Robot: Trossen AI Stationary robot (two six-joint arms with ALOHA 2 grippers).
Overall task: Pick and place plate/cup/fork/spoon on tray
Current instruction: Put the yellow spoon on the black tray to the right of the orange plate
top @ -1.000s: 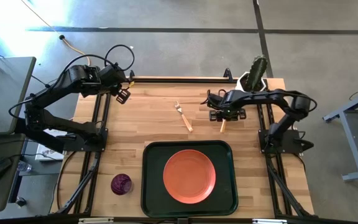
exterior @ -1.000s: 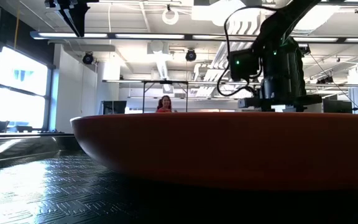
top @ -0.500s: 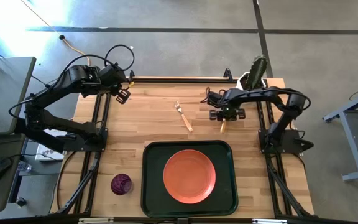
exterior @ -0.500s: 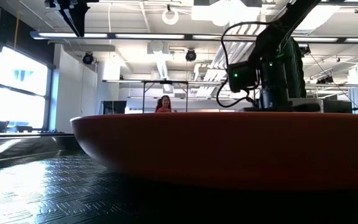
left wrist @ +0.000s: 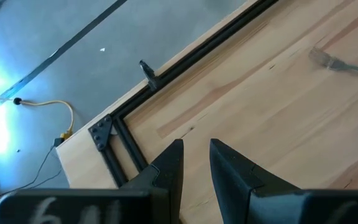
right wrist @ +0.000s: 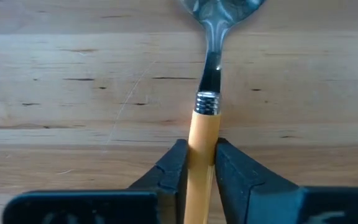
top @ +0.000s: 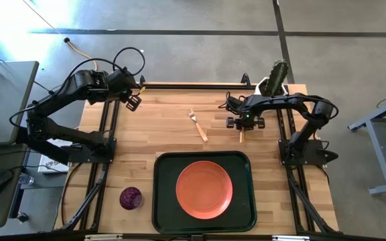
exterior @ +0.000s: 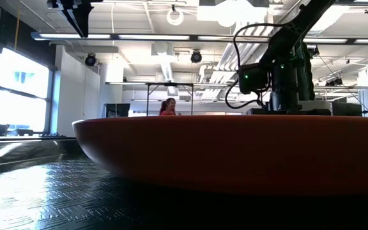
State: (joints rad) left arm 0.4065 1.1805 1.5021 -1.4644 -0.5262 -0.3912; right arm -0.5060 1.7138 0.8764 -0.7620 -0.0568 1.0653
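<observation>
Compared with a second earlier, the right gripper (top: 244,123) had lowered slightly onto the spoon (top: 240,136), while the left arm had not moved; in the high view the spoon's wooden handle showed just below the gripper, right of centre; the fork (top: 198,125) lay loose at upper centre; the orange-red plate (top: 204,189) already sat inside the dark green tray (top: 159,194) at the bottom; the purple cup (top: 131,198) stood on the table left of the tray; a potted cactus (top: 275,76) stood at the upper right; the left gripper (top: 133,102) waited at the upper left edge.

Low view: the plate's rim (exterior: 235,150) filled the middle of the frame; the right arm rose at the upper right; behind lay a bright hall with ceiling lamps and windows at the left, and a person stood far back near centre.

Left wrist view: the fingers (left wrist: 169,169) stood slightly apart, holding nothing, above the bare plank table (left wrist: 260,118).

Right wrist view: both fingers (right wrist: 174,168) pinched the spoon's handle (right wrist: 202,146), the bowl lying on the wood at the top.

I judged the spoon pick to be in hand; next it called for a lift and a carry to the tray beside the plate; fork and cup remained.
</observation>
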